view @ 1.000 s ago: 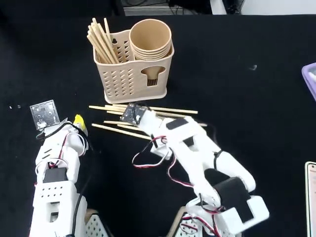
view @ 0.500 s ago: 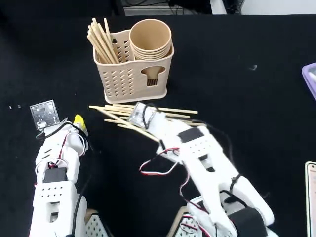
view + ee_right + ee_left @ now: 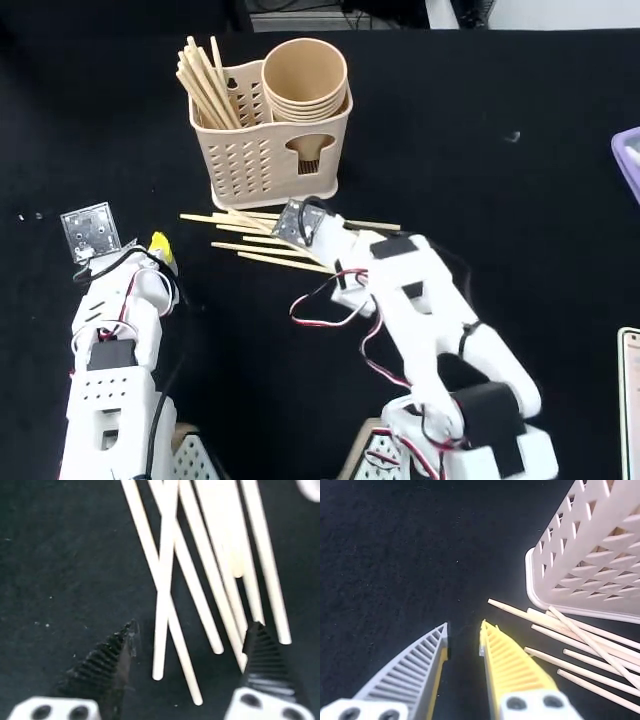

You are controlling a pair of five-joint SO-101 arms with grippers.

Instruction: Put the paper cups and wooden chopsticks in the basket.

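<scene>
Right gripper now nearer the basket, over loose chopsticks, a few apparently askew from before.

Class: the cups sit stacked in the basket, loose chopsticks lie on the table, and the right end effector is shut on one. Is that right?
No. The right end effector is open over the chopsticks and grips none, as the right wrist view shows. The rest holds.
</scene>
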